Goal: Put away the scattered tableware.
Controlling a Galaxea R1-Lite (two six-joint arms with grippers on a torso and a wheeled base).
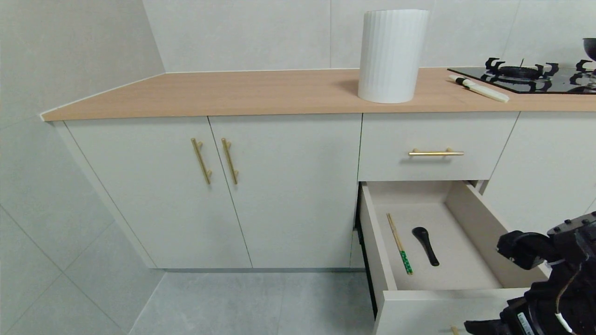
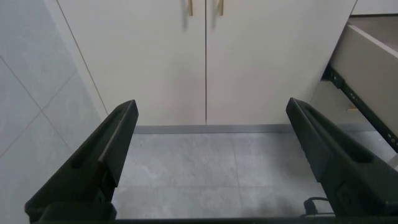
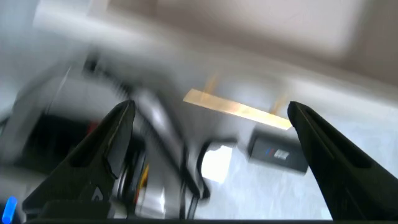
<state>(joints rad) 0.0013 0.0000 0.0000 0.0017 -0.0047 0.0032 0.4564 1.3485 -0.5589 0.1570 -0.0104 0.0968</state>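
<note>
Wood-grain countertop [image 1: 233, 95], above the drawer. Pale open drawer [image 1: 372, 232]. White ribbed cylindrical canister [image 1: 392, 56], on the counter above the drawer. Left gripper [image 2: 211, 107], jaws spread and empty, left of the drawer. Right gripper [image 3: 211, 107], jaws spread and empty, by the drawer's front. Green-tipped wooden chopsticks [image 1: 399, 250] and black spoon [image 1: 424, 244], side by side inside the drawer, not touching.

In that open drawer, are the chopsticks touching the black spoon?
Apart. The head view shows a strip of bare drawer floor between the chopsticks and the spoon.
</note>
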